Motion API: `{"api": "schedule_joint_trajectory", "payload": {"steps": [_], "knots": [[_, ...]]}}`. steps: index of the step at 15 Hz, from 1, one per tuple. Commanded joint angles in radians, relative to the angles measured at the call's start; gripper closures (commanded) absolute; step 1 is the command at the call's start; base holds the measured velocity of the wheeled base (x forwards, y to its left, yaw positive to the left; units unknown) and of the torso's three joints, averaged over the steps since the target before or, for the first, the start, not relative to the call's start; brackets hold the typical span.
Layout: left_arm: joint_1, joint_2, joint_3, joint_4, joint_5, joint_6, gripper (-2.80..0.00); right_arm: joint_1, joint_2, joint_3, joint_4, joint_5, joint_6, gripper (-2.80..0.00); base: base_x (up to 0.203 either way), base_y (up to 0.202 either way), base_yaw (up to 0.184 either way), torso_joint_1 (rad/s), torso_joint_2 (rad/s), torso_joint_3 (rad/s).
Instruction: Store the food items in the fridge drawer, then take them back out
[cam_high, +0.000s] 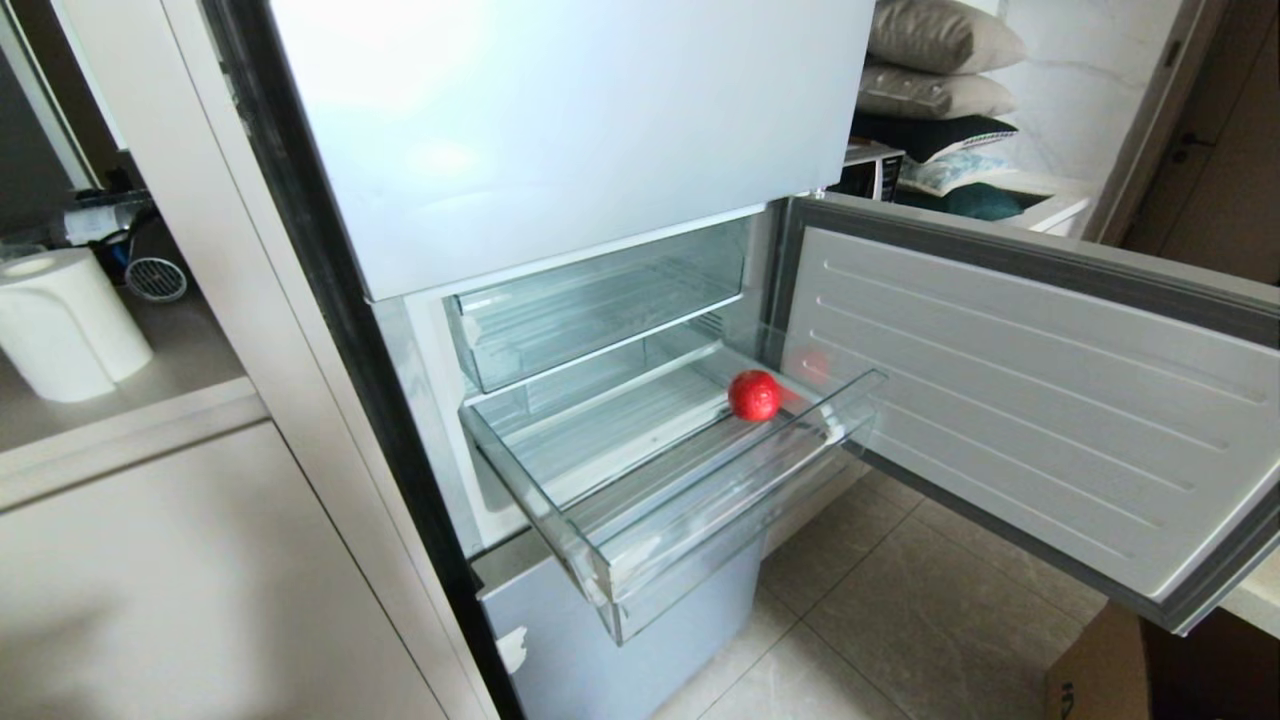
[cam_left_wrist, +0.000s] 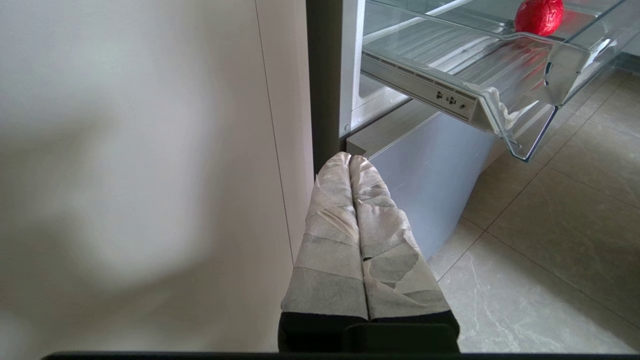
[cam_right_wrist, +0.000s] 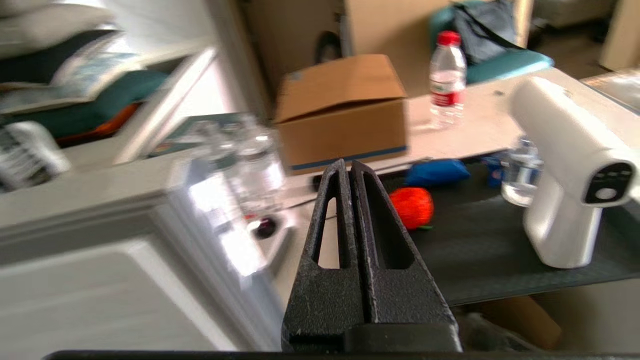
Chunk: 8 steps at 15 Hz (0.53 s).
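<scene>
Black right gripper (cam_right_wrist: 350, 167) closed, empty.

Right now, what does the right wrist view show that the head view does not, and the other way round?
Only the right wrist view: the shut, empty right gripper, a cardboard box, a red-capped water bottle, an orange-red item on a dark mat, and a white handheld device.
Only the head view: the fridge drawer pulled out, holding one red fruit, and a paper roll.
Both: the open fridge door.
</scene>
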Motion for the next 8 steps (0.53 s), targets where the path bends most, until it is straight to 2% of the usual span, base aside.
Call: {"api": "schedule_joint_trajectory", "payload": {"steps": [1,4,8], "knots": [[0.000,0.000,0.000,0.000,0.001,0.000,0.00,-0.061,0.191,-0.013,-0.069,0.010,-0.002,-2.80,0.000,0.000,0.000,0.000,0.00,0.000],[0.000,0.000,0.000,0.000,0.001,0.000,0.00,-0.088,0.365,-0.048,-0.103,0.038,-0.021,-2.80,0.000,0.000,0.000,0.000,0.00,0.000],[0.000,0.000,0.000,0.000,0.001,0.000,0.00,-0.131,0.581,-0.072,-0.111,0.074,-0.109,-2.80,0.000,0.000,0.000,0.000,0.00,0.000]]}}
